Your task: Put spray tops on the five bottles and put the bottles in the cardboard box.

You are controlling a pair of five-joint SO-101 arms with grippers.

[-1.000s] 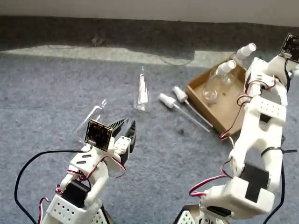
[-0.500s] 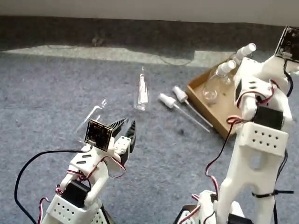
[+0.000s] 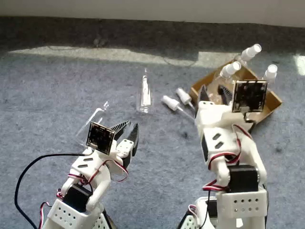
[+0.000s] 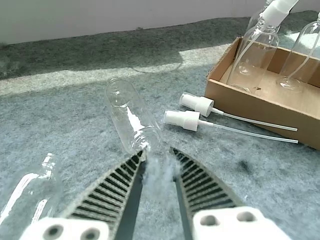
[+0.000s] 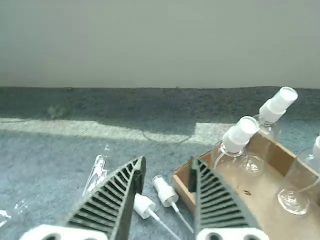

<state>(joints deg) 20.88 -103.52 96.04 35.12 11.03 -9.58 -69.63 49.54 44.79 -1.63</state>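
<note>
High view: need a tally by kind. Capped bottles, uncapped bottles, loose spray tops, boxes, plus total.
Capped bottles, standing in the box: 3
Uncapped bottles, lying on the carpet: 2
Loose spray tops, on the carpet beside the box: 2
Cardboard box: 1
Total: 8

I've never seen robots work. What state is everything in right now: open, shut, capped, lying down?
Clear plastic bottle: lying on grey carpet, uncapped.
Second clear bottle: lying down too, uncapped.
Two white spray tops: loose, not on any bottle.
Brown cardboard box: open, holding three capped bottles.
Left gripper: jaws open, empty.
Right gripper: jaws open, empty.
</note>
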